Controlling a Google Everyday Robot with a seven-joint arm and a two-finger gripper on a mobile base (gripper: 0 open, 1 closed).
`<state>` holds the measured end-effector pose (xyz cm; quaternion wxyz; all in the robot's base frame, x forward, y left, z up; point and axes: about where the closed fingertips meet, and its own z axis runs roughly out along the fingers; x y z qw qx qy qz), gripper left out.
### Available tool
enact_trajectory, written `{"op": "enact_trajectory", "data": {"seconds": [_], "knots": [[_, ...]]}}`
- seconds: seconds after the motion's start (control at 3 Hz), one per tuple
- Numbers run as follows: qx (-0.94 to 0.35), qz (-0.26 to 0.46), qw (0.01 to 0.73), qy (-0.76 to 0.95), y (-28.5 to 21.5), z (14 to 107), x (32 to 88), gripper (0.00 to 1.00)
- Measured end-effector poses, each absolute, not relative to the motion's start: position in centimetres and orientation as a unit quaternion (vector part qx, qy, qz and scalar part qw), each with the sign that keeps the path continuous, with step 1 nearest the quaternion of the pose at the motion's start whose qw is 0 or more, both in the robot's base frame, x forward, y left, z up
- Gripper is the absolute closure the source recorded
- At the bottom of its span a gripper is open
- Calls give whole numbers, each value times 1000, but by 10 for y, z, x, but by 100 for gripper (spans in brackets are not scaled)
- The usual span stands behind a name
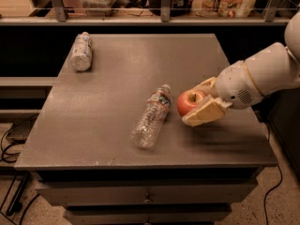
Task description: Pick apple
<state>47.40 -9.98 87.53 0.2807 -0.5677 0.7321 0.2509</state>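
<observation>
claw (pixel 194 104) around apple (pixel 187 99) | right side of table (pixel 117 74) | beside bottle (pixel 151 117)

Mostly grey here: flat matte grey table (pixel 108 125), darker grey drawer fronts (pixel 145 191) below. Bright red apple (pixel 190 102) with a yellowish patch near the top, pinched in a cream-tan claw (pixel 193 105) over the right side of the table. Glossy white arm (pixel 267 71) behind it, thin tan ring round the wrist. Clear see-through bottle (pixel 152 116) just left of the apple, darkish label band with a touch of red. Second clear bottle (pixel 81 50) at the far left corner, whitish label.
</observation>
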Motion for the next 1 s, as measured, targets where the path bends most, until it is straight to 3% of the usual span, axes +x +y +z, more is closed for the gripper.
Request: {"op": "enact_trajectory", "data": {"seconds": [0.33, 1.0], "knots": [[-588, 228, 318, 708, -102, 949, 489, 100], [-609, 179, 369, 679, -104, 1040, 505, 100]]}}
